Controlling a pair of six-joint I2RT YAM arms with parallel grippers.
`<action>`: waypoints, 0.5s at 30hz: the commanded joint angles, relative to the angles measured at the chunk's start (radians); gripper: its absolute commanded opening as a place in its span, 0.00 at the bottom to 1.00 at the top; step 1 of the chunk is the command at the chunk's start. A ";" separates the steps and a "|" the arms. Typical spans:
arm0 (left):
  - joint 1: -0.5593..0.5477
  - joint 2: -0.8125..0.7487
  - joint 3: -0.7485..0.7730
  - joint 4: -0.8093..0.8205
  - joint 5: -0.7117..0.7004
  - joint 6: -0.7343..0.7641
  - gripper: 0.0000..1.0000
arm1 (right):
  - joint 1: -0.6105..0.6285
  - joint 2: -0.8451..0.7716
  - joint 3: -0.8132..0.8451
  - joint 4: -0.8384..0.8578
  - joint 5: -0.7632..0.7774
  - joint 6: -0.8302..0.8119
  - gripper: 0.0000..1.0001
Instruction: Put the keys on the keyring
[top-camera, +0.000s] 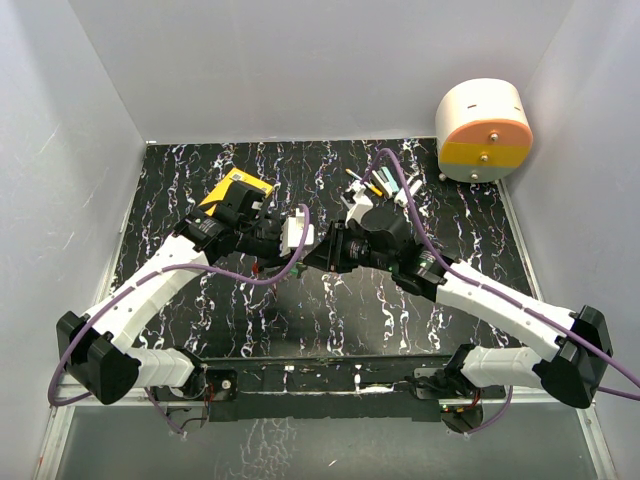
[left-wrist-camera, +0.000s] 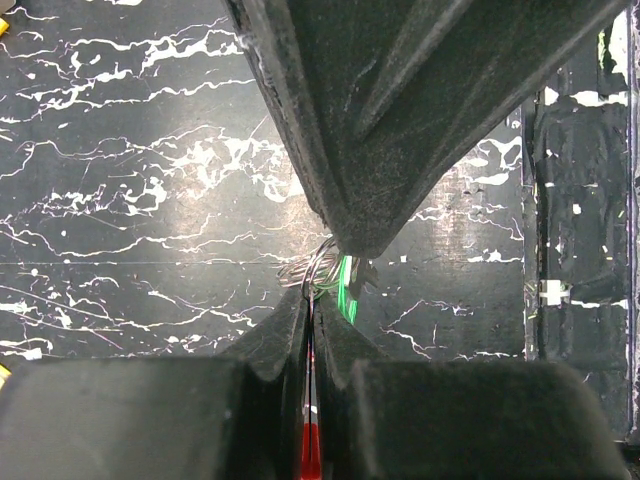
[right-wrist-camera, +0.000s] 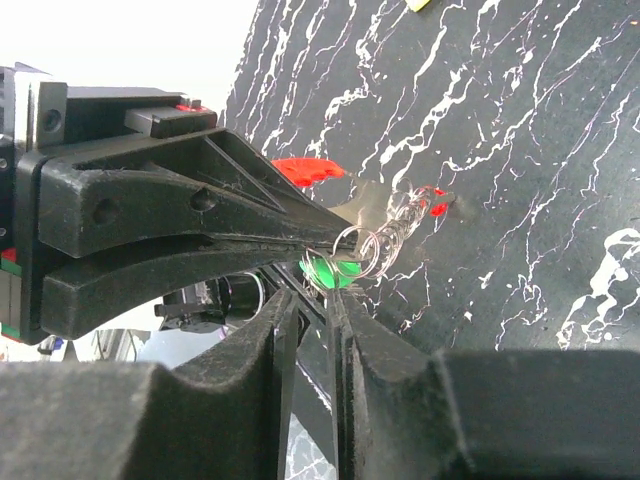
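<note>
I see left claw (right-wrist-camera: 340, 225) clamped on wire keyring, right claw (right-wrist-camera: 312, 298) slightly apart at ring (right-wrist-camera: 352, 250); box (top-camera: 250, 183), pens (top-camera: 372, 185) close behind, near worktop (top-camera: 330, 315) open.

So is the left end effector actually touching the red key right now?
Not touching. The left wrist view shows the wire keyring, not the red key, pinched in the slit between the shut fingers of the left end effector, with no gap on either side.

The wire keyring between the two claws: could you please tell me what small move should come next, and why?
Probably close the right claw at the thin silver wire keyring while the shut left claw holds it steady: the coils seem to be close by the right claw.
</note>
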 joint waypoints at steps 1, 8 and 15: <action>-0.009 -0.016 -0.011 0.007 0.016 -0.007 0.00 | 0.011 -0.002 0.051 0.029 0.022 -0.003 0.25; -0.007 -0.014 -0.001 -0.002 0.025 -0.008 0.00 | 0.036 -0.027 0.002 0.058 0.027 -0.056 0.34; -0.008 -0.014 0.008 -0.010 0.040 -0.011 0.00 | 0.055 -0.018 -0.013 0.075 0.029 -0.081 0.43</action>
